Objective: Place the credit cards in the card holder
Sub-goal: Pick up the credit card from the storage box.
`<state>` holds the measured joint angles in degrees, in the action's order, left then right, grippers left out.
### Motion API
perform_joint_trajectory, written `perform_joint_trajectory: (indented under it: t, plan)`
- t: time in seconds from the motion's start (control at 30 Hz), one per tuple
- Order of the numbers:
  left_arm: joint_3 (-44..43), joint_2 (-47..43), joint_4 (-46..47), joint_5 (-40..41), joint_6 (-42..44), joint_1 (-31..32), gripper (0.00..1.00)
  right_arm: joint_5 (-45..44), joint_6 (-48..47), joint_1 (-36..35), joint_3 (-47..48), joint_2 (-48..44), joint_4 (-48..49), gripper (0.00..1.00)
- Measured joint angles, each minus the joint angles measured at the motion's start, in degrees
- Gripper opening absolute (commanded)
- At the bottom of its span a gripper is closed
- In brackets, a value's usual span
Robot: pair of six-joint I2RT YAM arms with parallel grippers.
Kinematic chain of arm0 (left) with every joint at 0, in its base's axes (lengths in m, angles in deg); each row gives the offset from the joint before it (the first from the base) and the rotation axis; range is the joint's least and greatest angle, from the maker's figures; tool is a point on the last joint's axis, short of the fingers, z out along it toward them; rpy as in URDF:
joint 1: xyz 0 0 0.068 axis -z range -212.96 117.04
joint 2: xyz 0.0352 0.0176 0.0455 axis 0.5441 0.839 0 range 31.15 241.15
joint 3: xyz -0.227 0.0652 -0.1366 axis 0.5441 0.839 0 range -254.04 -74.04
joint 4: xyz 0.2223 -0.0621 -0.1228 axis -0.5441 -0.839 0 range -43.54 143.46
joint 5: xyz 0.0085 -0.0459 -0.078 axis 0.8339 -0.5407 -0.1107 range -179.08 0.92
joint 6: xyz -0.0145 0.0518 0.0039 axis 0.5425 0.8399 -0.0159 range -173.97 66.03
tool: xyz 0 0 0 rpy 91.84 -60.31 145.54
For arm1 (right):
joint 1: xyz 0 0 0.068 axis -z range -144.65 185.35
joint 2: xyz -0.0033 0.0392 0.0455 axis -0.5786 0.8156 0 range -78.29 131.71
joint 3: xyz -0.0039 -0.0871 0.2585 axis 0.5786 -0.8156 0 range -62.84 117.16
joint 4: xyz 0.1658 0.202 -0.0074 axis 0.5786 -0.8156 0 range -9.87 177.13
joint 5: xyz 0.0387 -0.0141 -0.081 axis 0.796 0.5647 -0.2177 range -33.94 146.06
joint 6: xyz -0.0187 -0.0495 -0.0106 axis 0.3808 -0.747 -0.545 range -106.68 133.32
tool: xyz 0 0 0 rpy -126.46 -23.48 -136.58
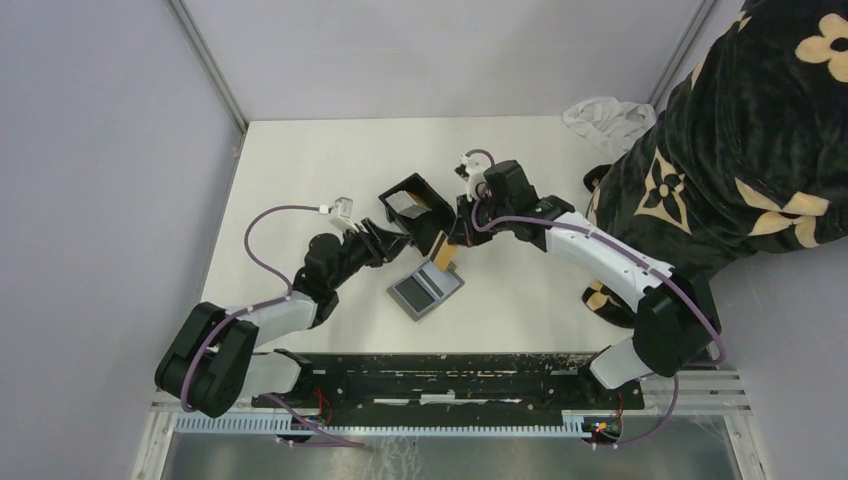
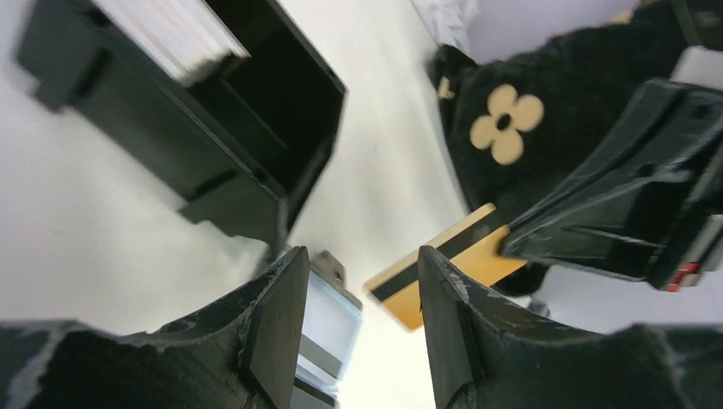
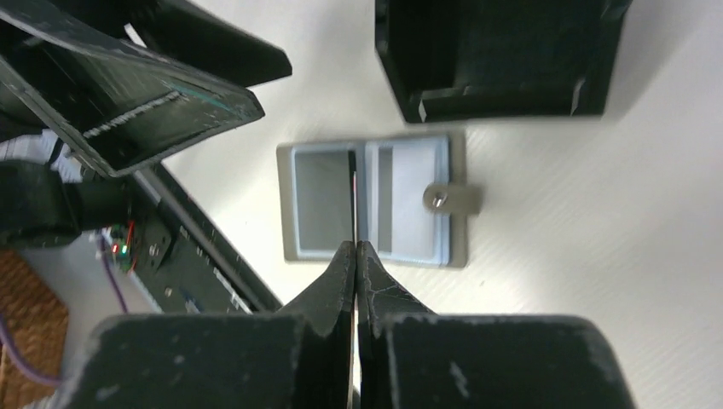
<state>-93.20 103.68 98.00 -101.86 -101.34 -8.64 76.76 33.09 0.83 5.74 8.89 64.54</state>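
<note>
The black open box (image 1: 428, 190) stands at mid-table with a whitish credit card (image 1: 403, 205) standing in it; both show in the left wrist view, the box (image 2: 230, 153) and the card (image 2: 170, 34). My right gripper (image 1: 455, 232) is shut on the tan-gold credit card (image 1: 443, 253), held on edge just right of the box and above the table. The card shows edge-on in the right wrist view (image 3: 353, 192) between the shut fingertips (image 3: 355, 249). My left gripper (image 1: 397, 238) is open and empty in front of the box, its fingers (image 2: 281, 324) facing the gold card (image 2: 452, 264).
The open grey card holder, with one dark and one pale panel (image 1: 425, 290), lies on the table under the grippers, also in the right wrist view (image 3: 375, 200). A black blanket with tan flowers (image 1: 740, 150) fills the right side. A white cloth (image 1: 605, 115) lies at the back right.
</note>
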Motion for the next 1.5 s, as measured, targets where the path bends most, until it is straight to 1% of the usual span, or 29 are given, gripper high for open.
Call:
perform_joint_trajectory:
  t: [0.23, 0.37, 0.63, 0.83, 1.07, 1.17, 1.3, 1.37, 1.5]
  plan:
    - [1.5, -1.3, 4.2, -9.8, 2.3, 5.3, 0.58, 6.7, 3.7, 0.0, -11.6, -7.1, 1.7, 0.01]
    - [2.1, -2.1, 5.3, -14.3, 3.4, 7.2, 0.58, 9.9, 5.6, 0.0, -14.5, -10.4, 3.4, 0.01]
    - [3.7, -5.1, 5.3, -19.0, 5.1, 7.6, 0.58, 15.1, 8.3, 0.0, -18.3, -11.6, 7.3, 0.01]
    - [3.7, -4.2, 5.3, -22.1, 5.3, 7.9, 0.58, 17.8, 9.6, 0.0, -19.2, -11.6, 8.9, 0.01]
    - [3.7, -2.5, 5.1, -23.5, 6.0, 8.3, 0.58, 19.4, 10.4, 0.0, -19.2, -11.8, 10.0, 0.01]
    - [3.7, -1.9, 5.2, -24.0, 6.0, 8.6, 0.56, 20.1, 10.9, 0.0, -19.2, -11.8, 10.6, 0.01]
    - [3.7, -0.4, 5.4, -25.1, 6.0, 9.2, 0.51, 20.9, 11.6, 0.0, -19.2, -11.8, 11.8, 0.01]
    - [3.7, 0.7, 5.6, -25.8, 6.0, 9.6, 0.45, 21.2, 11.9, 0.0, -19.2, -11.7, 12.3, 0.01]
    - [3.7, 2.5, 7.2, -27.5, 6.0, 9.9, 0.24, 21.3, 12.0, 0.0, -19.2, -11.0, 12.4, 0.01]
